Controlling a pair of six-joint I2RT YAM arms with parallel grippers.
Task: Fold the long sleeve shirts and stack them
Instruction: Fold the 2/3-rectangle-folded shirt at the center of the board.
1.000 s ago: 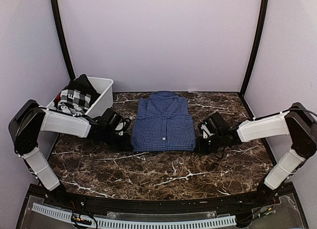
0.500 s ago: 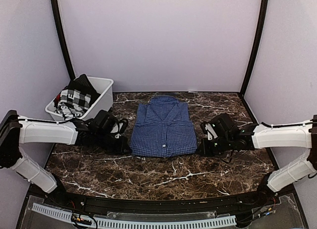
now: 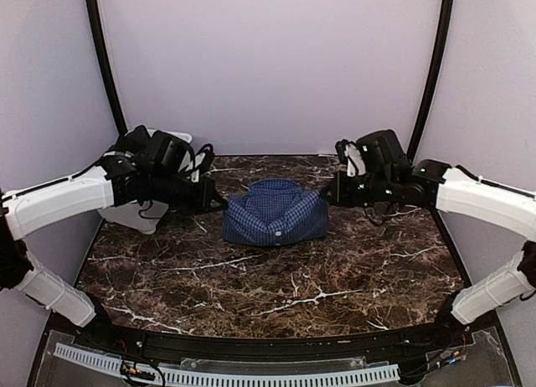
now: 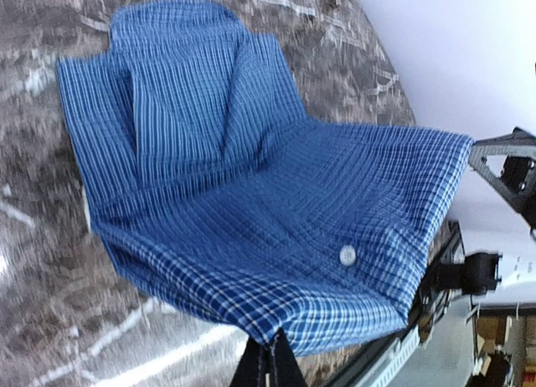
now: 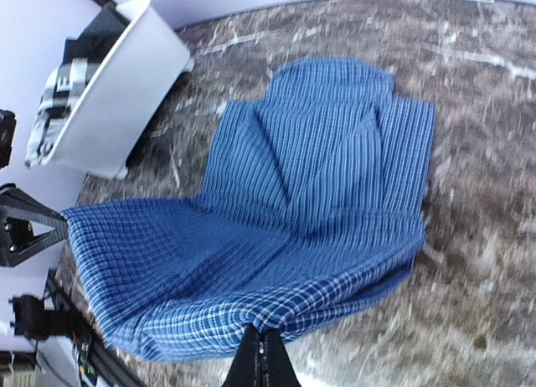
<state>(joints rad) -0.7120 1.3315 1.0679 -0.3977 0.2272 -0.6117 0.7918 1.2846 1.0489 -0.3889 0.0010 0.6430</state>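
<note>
Lower hem of the blue fine-checked cloth shirt lifted by both hands, mid-fold on the dark marbled table.

A second ago the shirt lay flat with the arms low at its bottom corners. Now the left hand and right hand are raised and further back. Each is closed, pinching a hem corner, so the lower half sags between them above the collar end, which rests on the table. A small white button shows near the hem. The white plastic bin stands at the far left.
</note>
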